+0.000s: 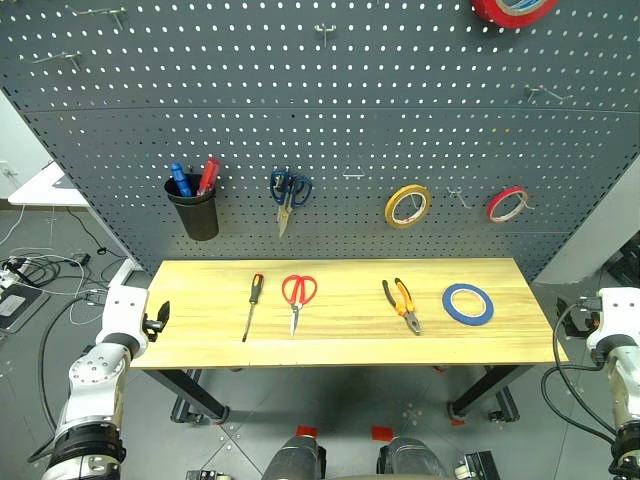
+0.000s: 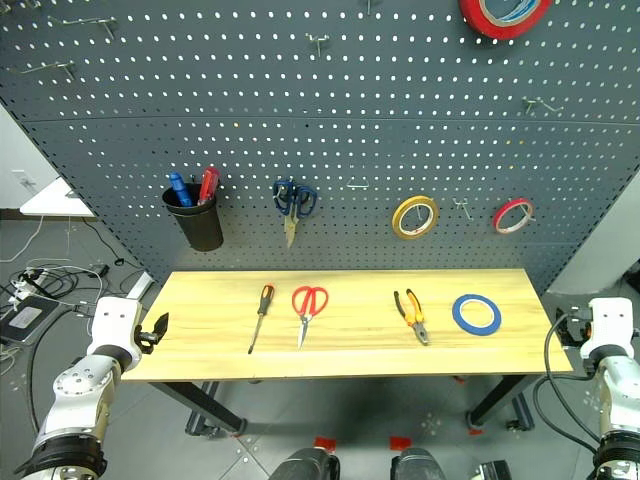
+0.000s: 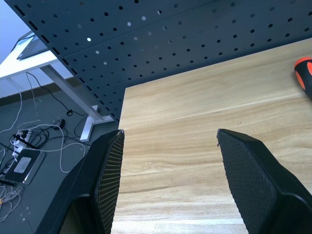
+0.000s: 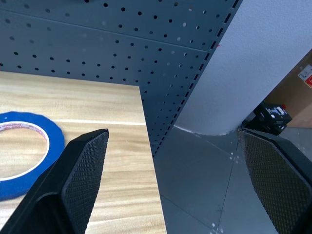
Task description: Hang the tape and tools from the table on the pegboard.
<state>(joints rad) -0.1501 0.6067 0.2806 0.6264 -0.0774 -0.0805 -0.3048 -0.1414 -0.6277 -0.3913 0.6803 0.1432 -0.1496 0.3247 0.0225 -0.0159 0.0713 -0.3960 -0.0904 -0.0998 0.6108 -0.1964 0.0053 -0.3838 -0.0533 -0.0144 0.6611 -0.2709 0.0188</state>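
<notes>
left pincer (image 3: pixel 168 180): spread, empty, at the tabletop's (image 1: pixel 340 345) left end | right pincer (image 4: pixel 175 180): spread wide, empty, beyond the right end | screwdriver (image 1: pixel 252 305), red scissors (image 1: pixel 297 298), pliers (image 1: pixel 402 304), blue tape (image 1: pixel 468 303): in a row on tabletop | pegboard (image 1: pixel 330 120): behind

I can read no text, brand or number anywhere. The blue tape (image 4: pixel 22 156) beside my right gripper carries faint reddish print on its white inner ring, too small to make out. A small red-and-white label (image 4: pixel 307 75) sits on a cardboard box (image 4: pixel 292 92) by the wall, and its writing is illegible too.
</notes>
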